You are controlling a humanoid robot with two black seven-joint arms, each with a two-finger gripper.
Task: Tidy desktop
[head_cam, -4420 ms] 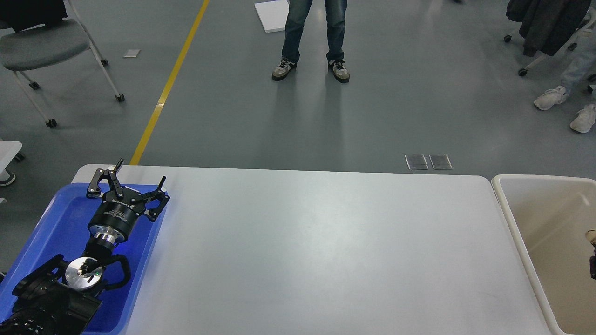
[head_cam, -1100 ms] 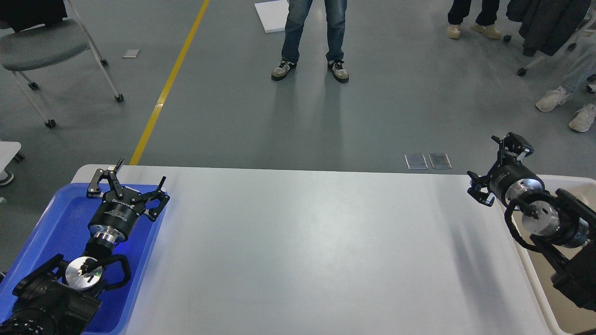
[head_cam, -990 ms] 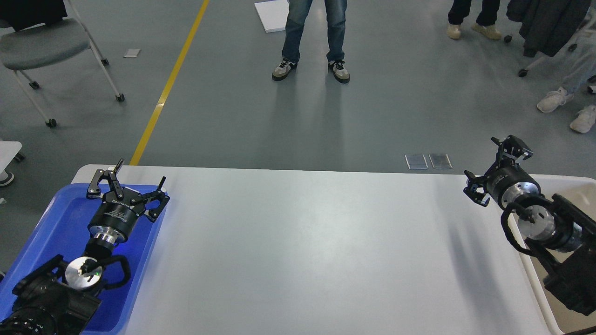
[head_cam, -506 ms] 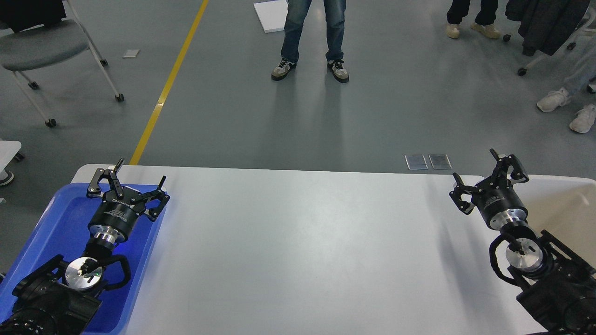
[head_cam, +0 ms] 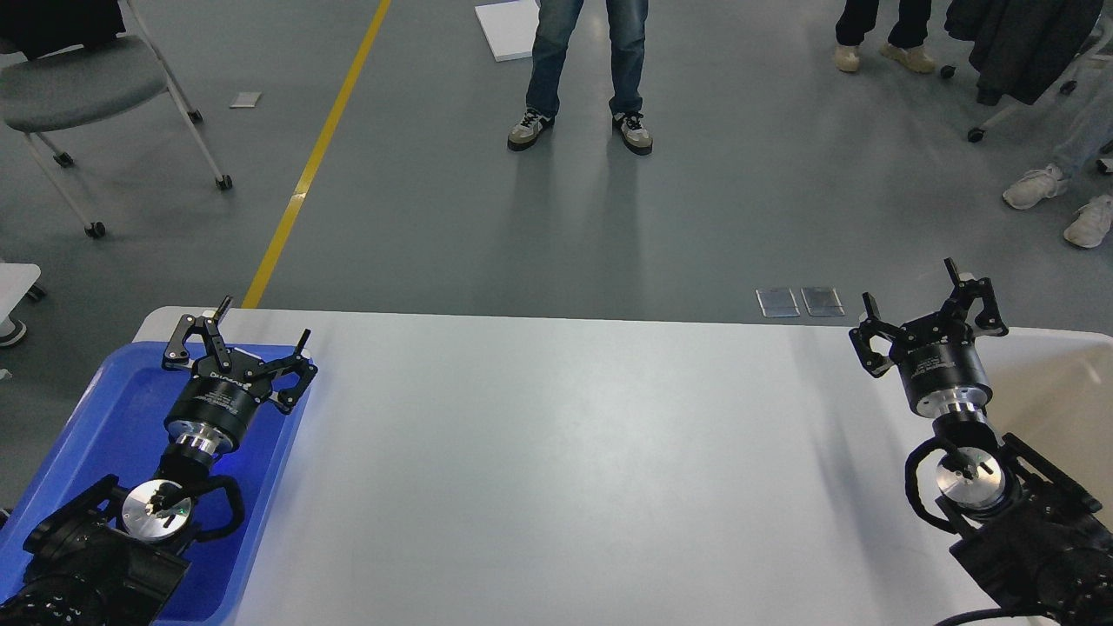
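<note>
- Head view gives you the desktop first: it spans the frame between the two bins, and nothing lies on the white surface you can see, so the tidying looks done.
- The blue plastic tray sits at its left end, the beige plastic bin at its right, likely as the two sorting places.
- Your left gripper hovers over the tray, fingers apart and empty.
- Your right gripper hangs by the bin's edge, fingers spread, holding nothing.
</note>
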